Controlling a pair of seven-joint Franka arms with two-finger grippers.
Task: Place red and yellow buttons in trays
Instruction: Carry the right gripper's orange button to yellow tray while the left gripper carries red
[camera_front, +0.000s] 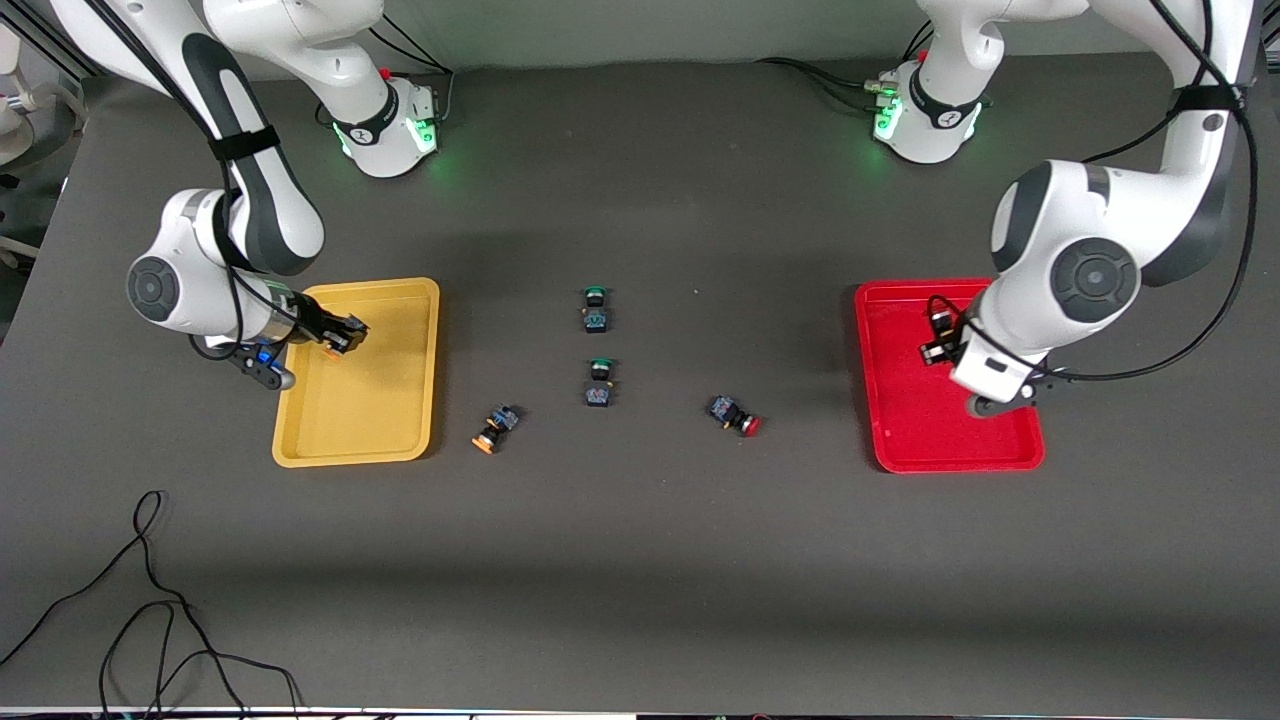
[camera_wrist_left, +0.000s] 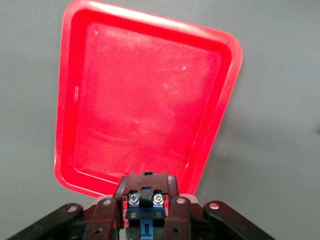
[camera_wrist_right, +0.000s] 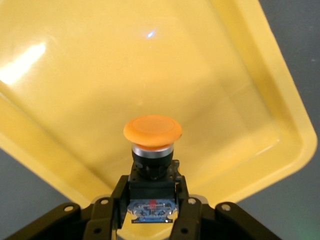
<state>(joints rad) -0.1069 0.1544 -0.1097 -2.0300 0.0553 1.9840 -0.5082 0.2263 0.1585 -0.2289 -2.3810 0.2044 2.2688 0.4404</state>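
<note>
My right gripper (camera_wrist_right: 150, 200) clamps an orange-capped button (camera_wrist_right: 152, 131) over the yellow tray (camera_front: 400, 290); my left gripper (camera_wrist_left: 146, 207) grips another button (camera_wrist_left: 145, 199) over the red tray (camera_wrist_left: 150, 100).

Two white Franka arms, dark grey joints

Black cables run along both; bases (camera_front: 392, 125) glow green at the frame's top; black grippers show silver screws (camera_wrist_right: 222, 206).

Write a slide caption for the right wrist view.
Right gripper holds an orange-capped button above the yellow tray.

We hold our right gripper (camera_front: 345, 335) and left gripper (camera_front: 937, 335) raised, wrists angled, jaws clamped shut on loads.
</note>
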